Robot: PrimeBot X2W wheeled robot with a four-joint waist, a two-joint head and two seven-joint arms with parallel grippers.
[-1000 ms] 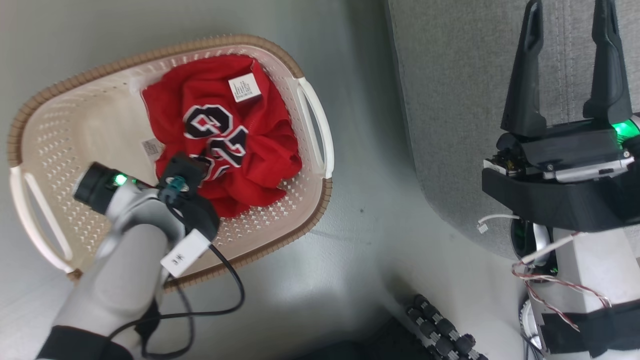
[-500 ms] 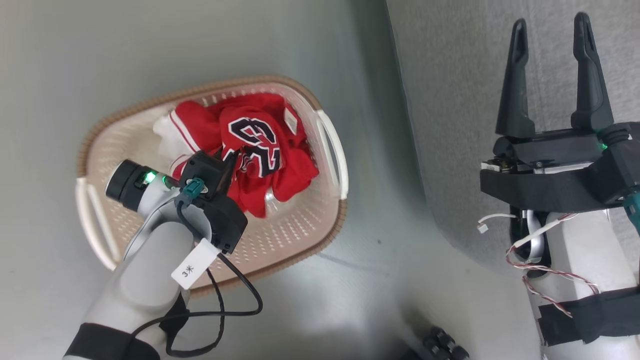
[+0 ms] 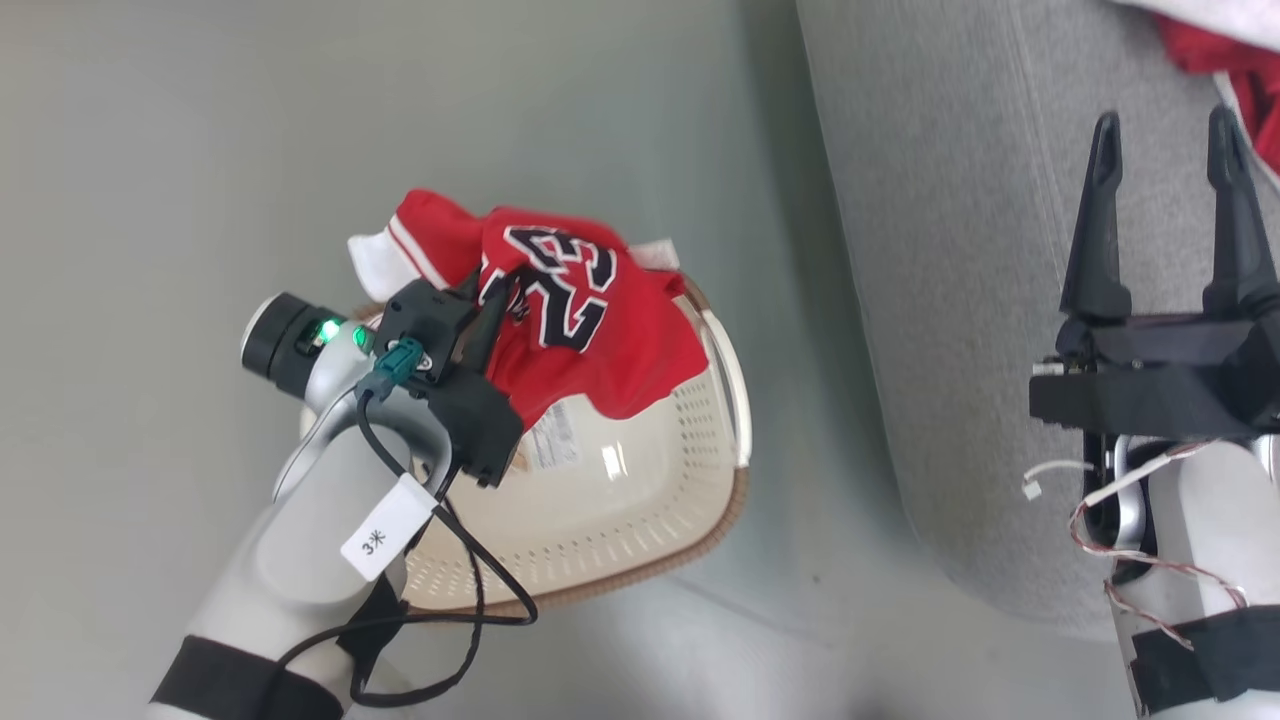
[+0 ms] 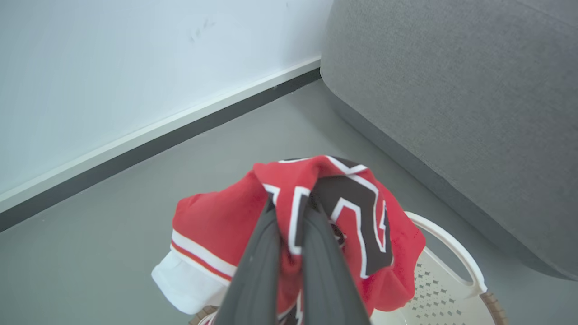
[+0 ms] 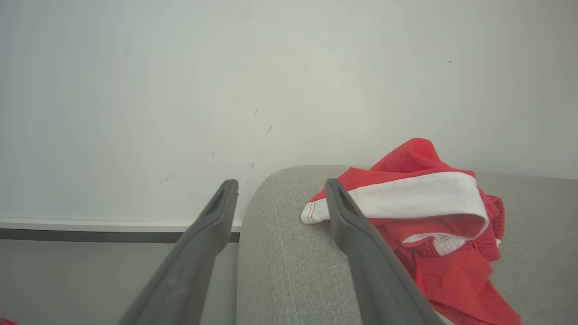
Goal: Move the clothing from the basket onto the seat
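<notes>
My left gripper (image 3: 495, 290) is shut on the red jersey (image 3: 590, 335) with navy-and-white numbers and holds it hanging above the cream basket (image 3: 640, 520). In the left wrist view the jersey (image 4: 216, 225) drapes over my closed fingers (image 4: 253, 275), with the basket's handle (image 4: 451, 248) below. My right gripper (image 3: 1165, 140) is open over the grey seat (image 3: 950, 250), nothing between its fingers. The second red garment with a white band (image 5: 420, 198) lies bunched on the seat (image 5: 289, 271); a bit of it (image 3: 1225, 55) peeks in at the head view's top right.
Grey floor (image 3: 200, 150) lies between the basket and the seat. A white wall with a dark baseboard (image 4: 158, 140) runs behind them. A barcode sticker (image 3: 550, 445) shows on the basket's bottom.
My left gripper has lifted the jersey up out of the basket, so the basket's bottom is now bare. The head view has shifted, bringing the garment on the seat into the corner.
</notes>
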